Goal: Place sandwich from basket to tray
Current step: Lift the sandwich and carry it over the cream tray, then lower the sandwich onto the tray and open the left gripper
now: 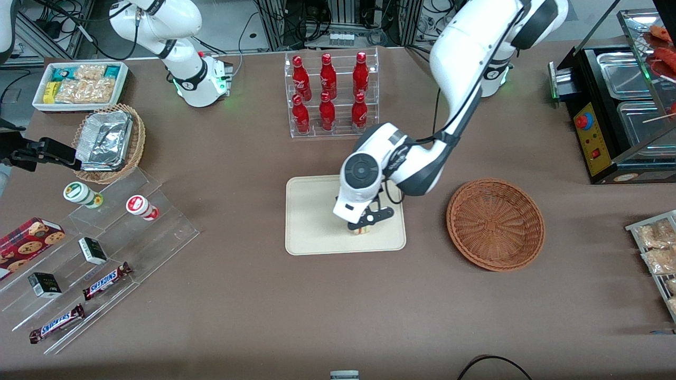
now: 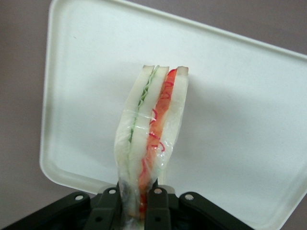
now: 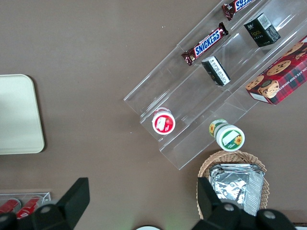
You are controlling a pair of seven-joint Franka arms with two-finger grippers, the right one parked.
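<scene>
While over the tray, sandwich in hand; basket bare.

End effector clamps sandwich above tray.

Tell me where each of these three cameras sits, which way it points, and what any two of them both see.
Front view: high above the table, looking down; both arms show, the gripper holding the sandwich over the tray, beside the basket.
Left wrist view: on the working arm, facing the tray; its fingers clamp the sandwich.
Right wrist view: on the parked arm, facing down at the snack shelf; its own fingers show.
Shared: all three see the tray.
</scene>
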